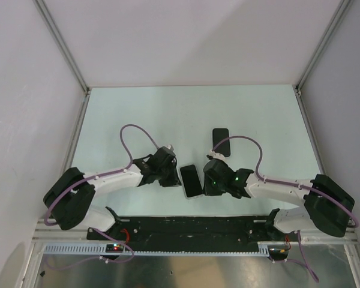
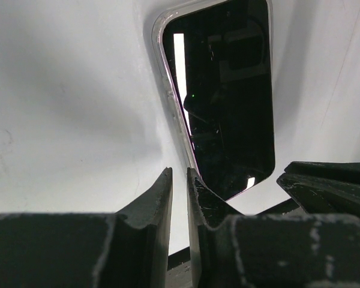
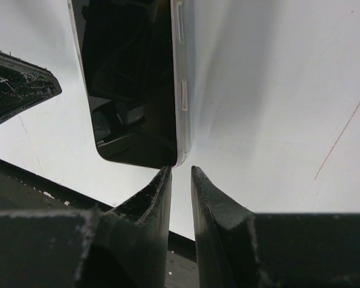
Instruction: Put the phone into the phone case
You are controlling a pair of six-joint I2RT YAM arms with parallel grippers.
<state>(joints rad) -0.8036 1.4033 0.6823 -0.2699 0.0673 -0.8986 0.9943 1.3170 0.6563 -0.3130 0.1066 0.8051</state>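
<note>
While both arms reach in near worktop (image 1: pixel 138 114) near edge, mid-width, phone (image 1: pixel 191 180) lies flat between them, screen up. Clear rim of phone case (image 2: pixel 168 90) wraps its long side and corners; phone looks seated in case. Left gripper (image 2: pixel 180 174) at phone's left long edge, jaws narrow, slim gap, nothing between, one fingertip (image 2: pixel 198 189) just beside case rim. Right gripper (image 3: pixel 181 169) at case's near right corner, jaws likewise narrow, empty; contact unclear. Second black phone-like slab (image 1: pixel 221 141) lies farther back, right of centre, apart from both grippers
</note>
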